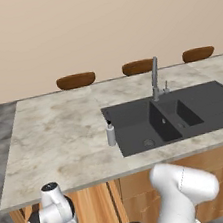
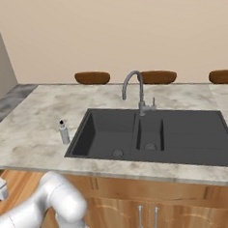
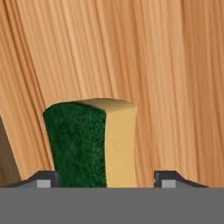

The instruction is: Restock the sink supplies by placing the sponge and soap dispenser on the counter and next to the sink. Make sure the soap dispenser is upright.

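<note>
Between the claw's (image 3: 105, 177) two dark fingertips (image 3: 41, 178) stands the sponge (image 3: 89, 142), so the jaws sit fairly wide with the block in the gap; whether the pads actually press it cannot be told. Its long axis runs away from the hand, green face beside yellow face, with a wooden drawer floor (image 3: 175, 65) close behind. The arm (image 1: 181, 189) is folded low, below the worktop's (image 1: 56, 137) front edge. The soap dispenser (image 1: 110, 134) stands upright just beside the sink's (image 1: 136, 125) left rim.
</note>
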